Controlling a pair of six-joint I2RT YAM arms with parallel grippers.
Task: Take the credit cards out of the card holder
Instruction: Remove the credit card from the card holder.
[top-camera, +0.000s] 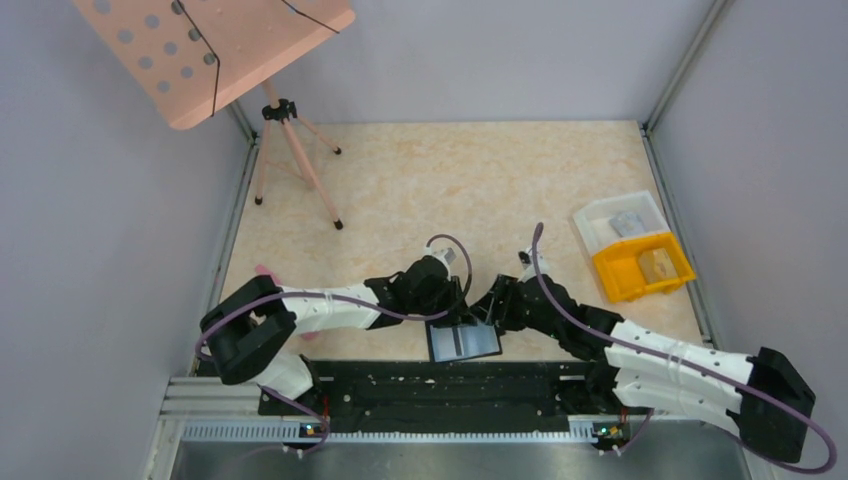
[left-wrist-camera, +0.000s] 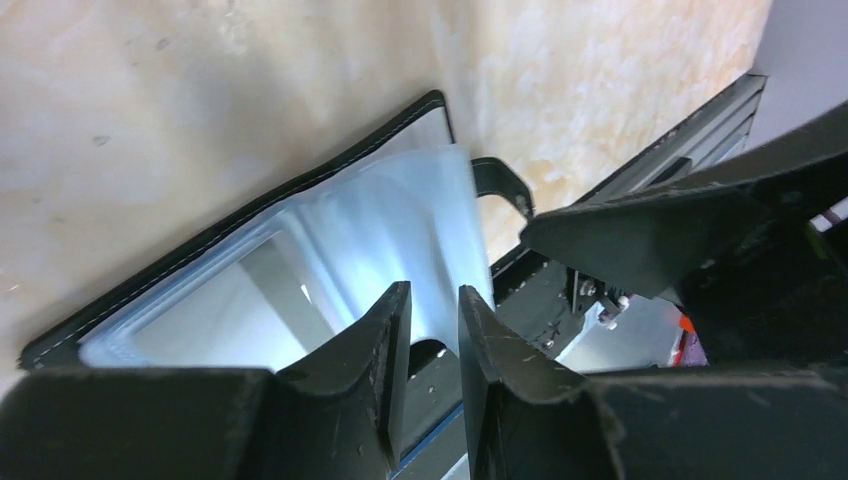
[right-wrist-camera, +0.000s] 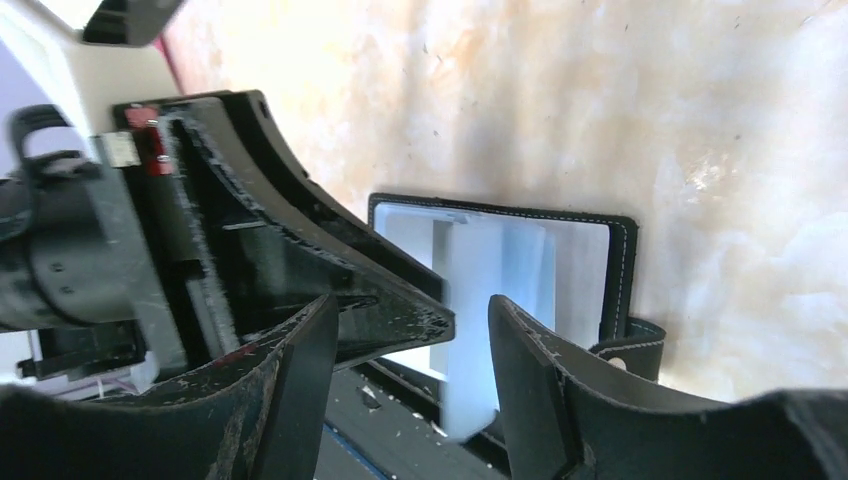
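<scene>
**Overhead view.** The card holder (top-camera: 463, 343) lies open and flat at the near edge of the table (top-camera: 450, 180), its near side over the black rail (top-camera: 440, 385) that carries the arm bases. Its glossy grey-blue face is turned up and split by a thin dark line. The left gripper (top-camera: 452, 318) and the right gripper (top-camera: 487, 318) meet over its far edge, the left at the far-left part and the right at the far-right corner.

**Left wrist view.** The fingers (left-wrist-camera: 395, 345) of the left gripper stand close together with only a narrow dark gap between them. A pale card (left-wrist-camera: 400, 230) rises from the holder's stitched black frame just behind them. Whether the jaws pinch the card cannot be told.

**Right wrist view.** The right gripper's jaws are spread wide. They straddle the pale card (right-wrist-camera: 470, 330), which juts from the holder toward the rail. One finger of the left gripper lies against the card's edge.

**Containers.** A yellow bin (top-camera: 615, 275) and a clear plastic tray (top-camera: 592, 218) stand touching at the table's right edge, well apart from the holder. The bin holds a tan item and the tray a grey one; both are too small to identify.
</scene>
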